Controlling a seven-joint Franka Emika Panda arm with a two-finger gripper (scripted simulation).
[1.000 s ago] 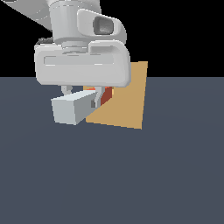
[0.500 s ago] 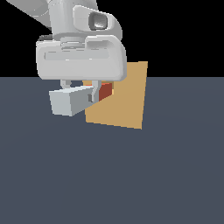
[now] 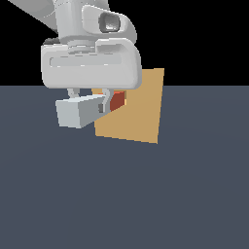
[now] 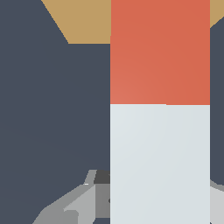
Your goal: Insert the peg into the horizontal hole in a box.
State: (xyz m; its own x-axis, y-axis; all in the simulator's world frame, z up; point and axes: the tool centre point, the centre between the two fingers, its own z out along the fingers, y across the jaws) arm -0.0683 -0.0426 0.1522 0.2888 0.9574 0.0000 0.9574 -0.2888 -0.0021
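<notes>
Peg clamped crosswise in my jaws, long axis aimed at the box; red end at its face, hole unseen.

- The exterior view looks level and close across the dark floor, facing the arm head-on; the white gripper fills the upper centre, with the tan box behind it on the exterior view's right.
- The wrist view looks along the peg from very near, so the bar spans the whole picture, its red end toward the box.
- Both views share the peg, the box and the floor; the hole is apparently hidden behind the peg in each.
</notes>
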